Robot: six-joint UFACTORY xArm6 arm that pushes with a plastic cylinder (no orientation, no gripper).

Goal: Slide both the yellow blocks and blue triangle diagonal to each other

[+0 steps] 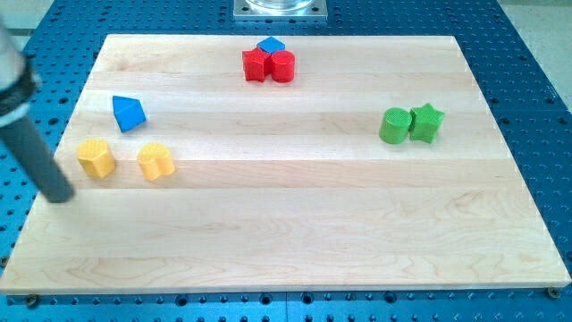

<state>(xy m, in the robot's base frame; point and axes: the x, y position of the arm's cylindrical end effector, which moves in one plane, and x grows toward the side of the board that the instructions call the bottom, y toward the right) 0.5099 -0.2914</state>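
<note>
Two yellow blocks lie at the view's left: a hexagon-like yellow block and a heart-like yellow block to its right. The blue triangle lies just above and between them. My tip rests on the wooden board at the far left, a little below and to the left of the left yellow block, apart from it. The dark rod rises from it toward the view's upper left.
Two red blocks sit together at the top centre with a small blue block touching them from above. A green cylinder and a green star sit side by side at the right. The board lies on a blue perforated table.
</note>
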